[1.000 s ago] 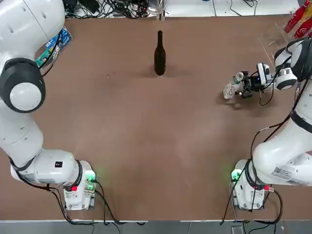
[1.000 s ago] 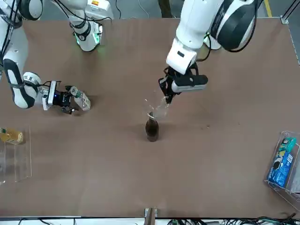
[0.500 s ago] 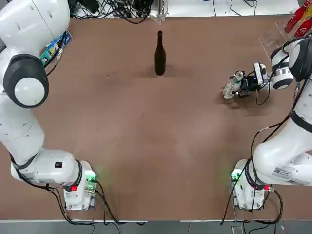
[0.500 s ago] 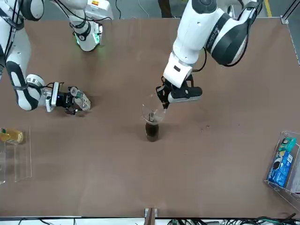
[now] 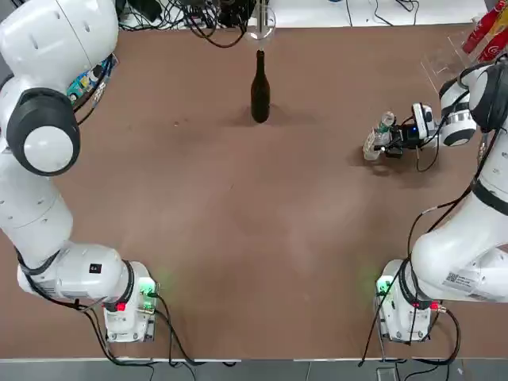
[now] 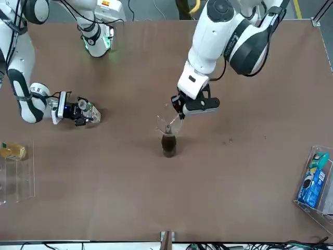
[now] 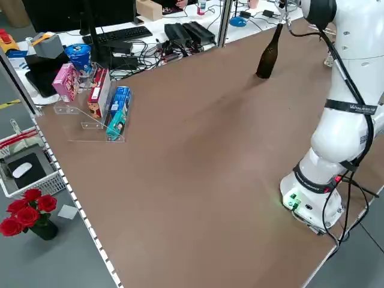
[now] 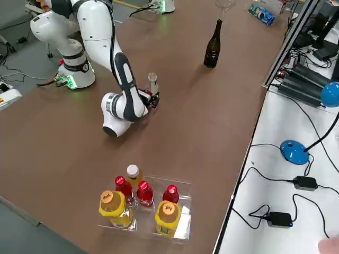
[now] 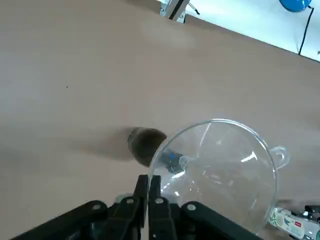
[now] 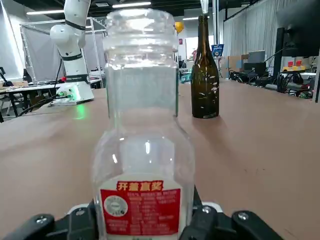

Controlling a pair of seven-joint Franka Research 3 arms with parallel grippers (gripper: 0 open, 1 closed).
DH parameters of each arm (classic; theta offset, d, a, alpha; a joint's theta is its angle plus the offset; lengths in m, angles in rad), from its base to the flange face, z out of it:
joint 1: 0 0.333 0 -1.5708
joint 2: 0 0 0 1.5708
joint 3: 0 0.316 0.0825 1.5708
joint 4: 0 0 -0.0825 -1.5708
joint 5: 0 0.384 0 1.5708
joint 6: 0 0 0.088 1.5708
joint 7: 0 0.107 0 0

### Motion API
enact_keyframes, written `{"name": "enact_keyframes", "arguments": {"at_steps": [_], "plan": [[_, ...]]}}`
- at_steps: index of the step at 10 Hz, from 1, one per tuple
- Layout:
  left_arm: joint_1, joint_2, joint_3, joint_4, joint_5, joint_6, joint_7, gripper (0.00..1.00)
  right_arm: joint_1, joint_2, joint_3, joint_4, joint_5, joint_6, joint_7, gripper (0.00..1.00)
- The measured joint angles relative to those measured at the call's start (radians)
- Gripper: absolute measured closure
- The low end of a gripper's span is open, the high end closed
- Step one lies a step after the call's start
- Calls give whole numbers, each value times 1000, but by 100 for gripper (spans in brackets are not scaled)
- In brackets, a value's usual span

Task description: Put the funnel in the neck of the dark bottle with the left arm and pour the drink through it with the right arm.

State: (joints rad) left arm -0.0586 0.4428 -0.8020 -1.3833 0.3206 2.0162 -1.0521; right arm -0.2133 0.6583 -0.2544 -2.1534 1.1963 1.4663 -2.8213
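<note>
The left gripper [image 6: 178, 108] pinches the funnel [image 6: 167, 124] just above the dark bottle [image 6: 168, 144] at far centre, needing lowering into its neck, while the right gripper [image 5: 386, 141] clasps the drink [image 5: 376, 138] at the right.

The only legible writing was the yellow Chinese characters "开盖赢奖" on the red label of the drink [image 10: 142, 165] between the right gripper's [image 10: 142, 212] jaws; the smaller print on that label was too fine to read.
</note>
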Motion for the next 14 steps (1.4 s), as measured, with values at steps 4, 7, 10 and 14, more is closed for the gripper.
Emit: {"name": "enact_keyframes", "arguments": {"at_steps": [4,7,10,14], "plan": [[0,3,-4,-13,0,-7,0,96,3,0,0,1,0,0,0,41],[5,3,-5,-12,0,-19,0,96,4,0,0,2,1,-3,0,47],[7,3,-5,-10,0,-52,11,96,4,0,-2,7,1,-32,26,48],[4,4,-5,-14,0,-57,11,69,6,-101,-26,19,-3,-45,102,48]]}}
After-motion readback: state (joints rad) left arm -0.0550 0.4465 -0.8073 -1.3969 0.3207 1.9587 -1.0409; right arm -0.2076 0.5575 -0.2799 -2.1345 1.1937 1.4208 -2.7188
